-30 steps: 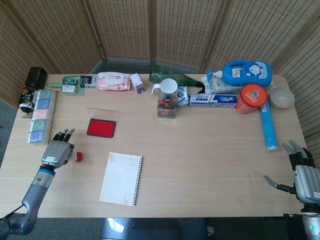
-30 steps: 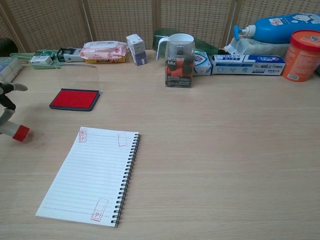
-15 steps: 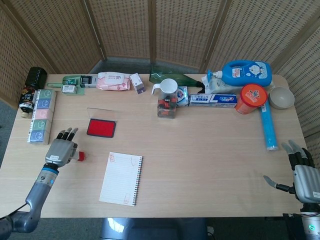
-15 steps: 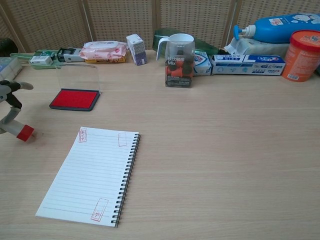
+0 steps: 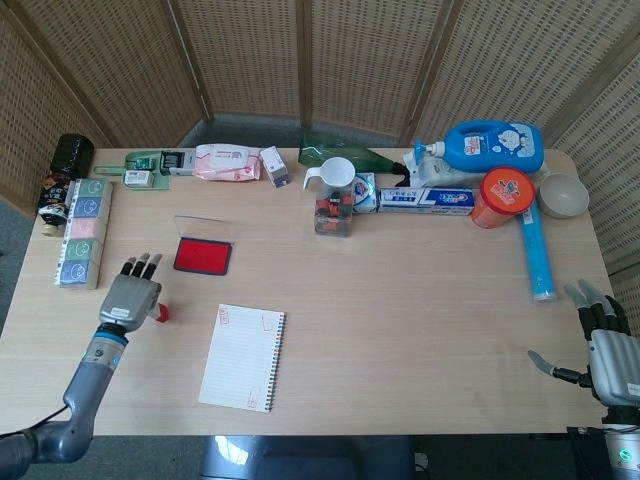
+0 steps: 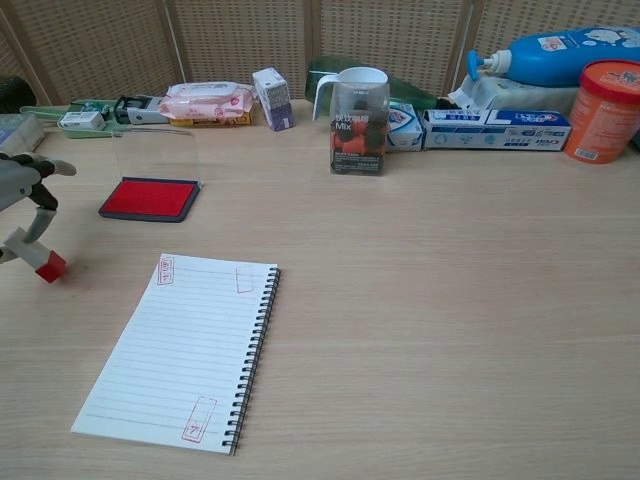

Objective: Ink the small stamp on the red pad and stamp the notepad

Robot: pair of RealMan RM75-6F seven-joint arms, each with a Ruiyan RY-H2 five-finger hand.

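Note:
The small stamp [image 5: 160,313] [image 6: 46,265], white with a red end, is held tilted in my left hand, left of the notepad. My left hand [image 5: 130,294] [image 6: 22,182] is just left of and above it. Its fingers are stretched out and apart, and one digit reaches down to the stamp's body; thumb and finger grip it. The red ink pad [image 5: 202,256] [image 6: 150,197] sits behind the stamp with its clear lid raised. The spiral notepad [image 5: 243,357] [image 6: 180,350] lies flat and carries three red prints. My right hand [image 5: 606,350] is held open at the table's right front edge.
A glass jug [image 6: 359,120], a small carton [image 6: 272,98], wipes [image 6: 205,101], a toothpaste box [image 6: 495,129], an orange can [image 6: 602,97] and a blue bottle [image 6: 555,55] line the back. Stacked boxes [image 5: 82,230] stand at the left edge. A blue tube [image 5: 537,255] lies at the right.
My left hand has slid forward, and its fingers have straightened. The stamp has barely shifted. The right hand has not moved.

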